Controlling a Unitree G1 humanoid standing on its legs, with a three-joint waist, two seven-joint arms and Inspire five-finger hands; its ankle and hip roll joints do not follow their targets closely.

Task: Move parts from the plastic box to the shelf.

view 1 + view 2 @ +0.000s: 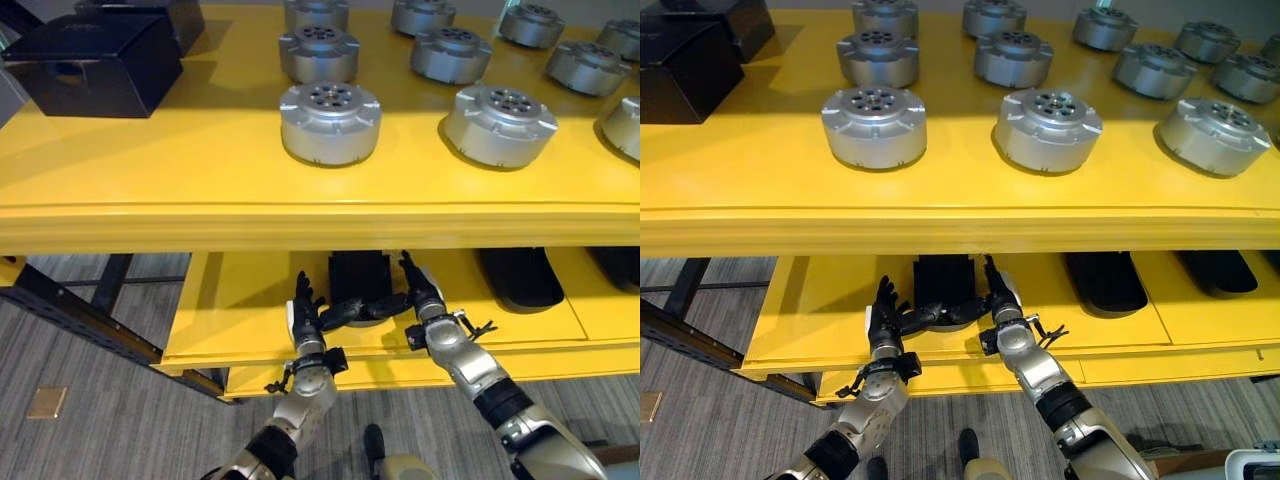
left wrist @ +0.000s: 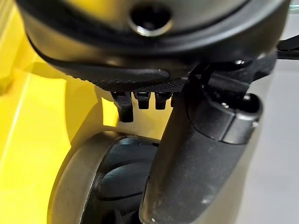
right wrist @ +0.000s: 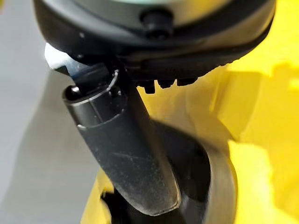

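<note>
I have my two hands around a black tray on the lower shelf (image 1: 235, 305). My left hand (image 1: 305, 318) is standing just off its left side and my right hand (image 1: 425, 295) just off its right. Both have their fingers standing straight and uncurled, and each is laying a thumb across the top: the left thumb (image 2: 196, 163) and the right thumb (image 3: 126, 158) are both resting over the dark hollow inside the pale rim. So I am reaching over it with only my thumbs rather than wrapping it.

I am judging it to be like the black trays further right on the lower shelf: a long, hollow tray with a rounded end, stiff, probably smooth-sided. It is likely to slip downward if I squeeze too lightly, so the best hold is on opposite sides of the rim, with both thumbs over the top edge to stop it tipping. It looks sturdy, yet a drop could dent the shelf.

As for containers, a black box (image 1: 95, 60) is sitting at the upper shelf's far left, and I cannot tell what is in it. Two more black trays (image 1: 520, 278) are lying further right on the lower shelf, and their contents are too dark to make out.
</note>
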